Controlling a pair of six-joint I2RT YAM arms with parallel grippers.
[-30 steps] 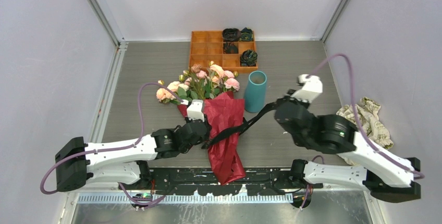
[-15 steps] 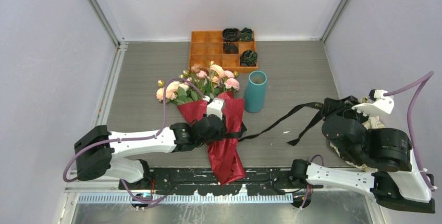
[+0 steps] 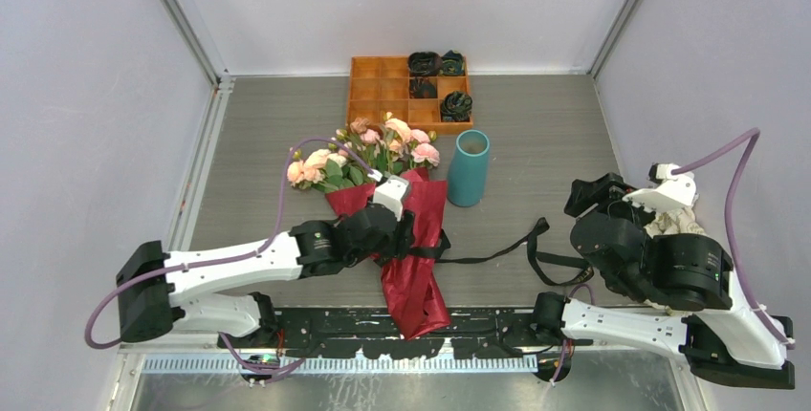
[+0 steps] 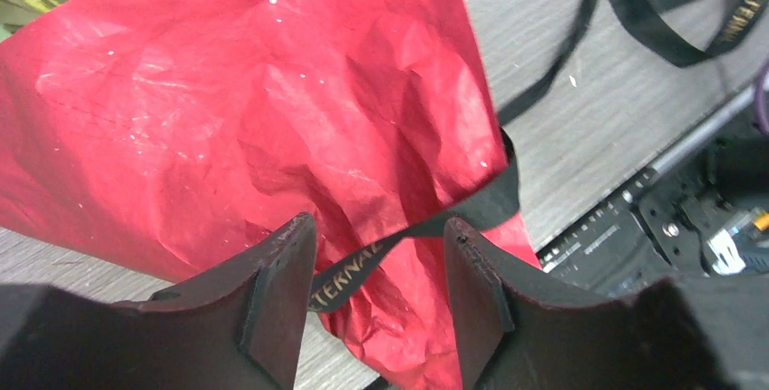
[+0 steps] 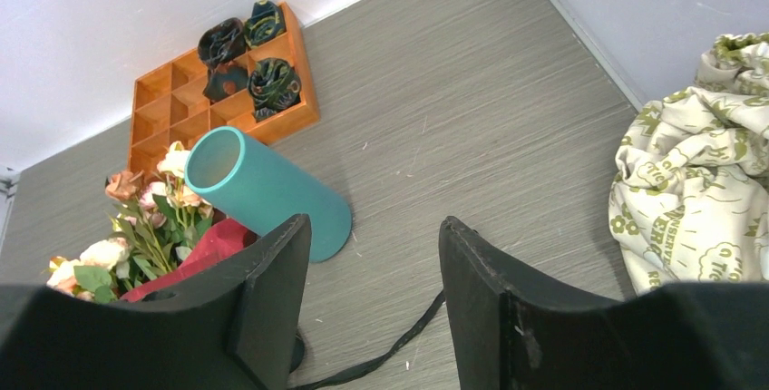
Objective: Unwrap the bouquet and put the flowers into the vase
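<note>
Bouquet (image 3: 406, 239) lying flat in front of me, blooms pointing away, wrap tail toward my edge. Dark red paper (image 4: 272, 118) crinkled, closed round stems. Black ribbon (image 4: 476, 207) crosses paper, loose end trailing off to my right. Flowers (image 3: 368, 153) pink, peach, cream, green leaves, fanning out of wrap. Vase (image 3: 469, 167) teal cylinder, upright, just right of blooms.
</note>
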